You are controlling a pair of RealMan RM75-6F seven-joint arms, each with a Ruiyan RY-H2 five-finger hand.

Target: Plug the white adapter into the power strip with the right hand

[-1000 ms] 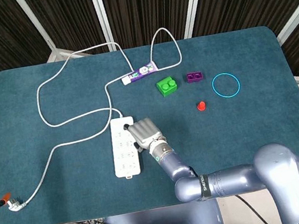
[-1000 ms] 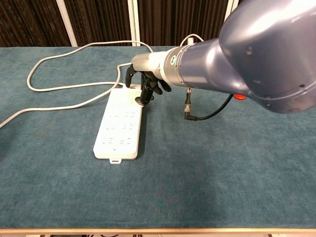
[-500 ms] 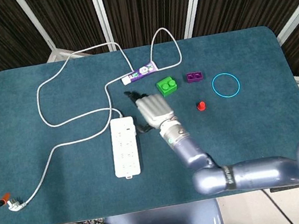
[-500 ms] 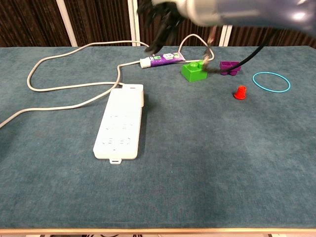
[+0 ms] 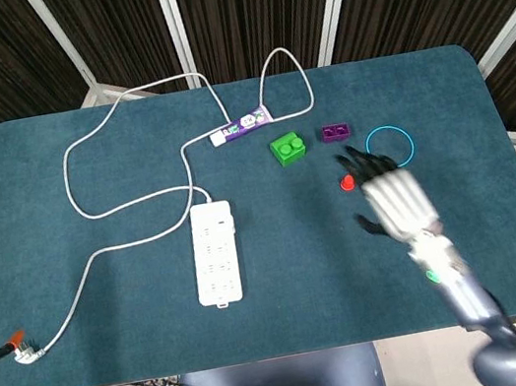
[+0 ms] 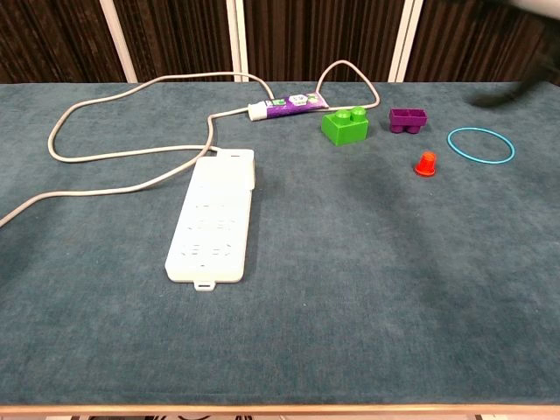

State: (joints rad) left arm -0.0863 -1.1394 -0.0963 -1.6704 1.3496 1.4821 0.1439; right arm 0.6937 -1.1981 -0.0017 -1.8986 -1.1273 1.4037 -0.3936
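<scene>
The white power strip (image 5: 216, 252) lies lengthwise at the table's middle left, also low in the chest view as the power strip (image 6: 210, 219). A white adapter (image 6: 240, 165) sits on its far end, at the right corner; from the head view the adapter (image 5: 223, 214) is hard to tell from the strip. My right hand (image 5: 393, 195) hovers far to the strip's right, near the red cone, fingers spread and holding nothing. In the chest view only a dark blur (image 6: 506, 94) of it shows at the top right. My left hand shows at the far left edge of the head view.
White cable (image 5: 86, 183) loops across the table's left and back, ending in a plug (image 5: 26, 352) at the front left. A toothpaste tube (image 5: 240, 125), green brick (image 5: 287, 149), purple brick (image 5: 334, 131), red cone (image 5: 346, 182) and cyan ring (image 5: 390, 146) lie at the back right.
My right hand has lifted off the strip's far end, let go there, and swung right across the table to beside the red cone. The strip has stayed put.
</scene>
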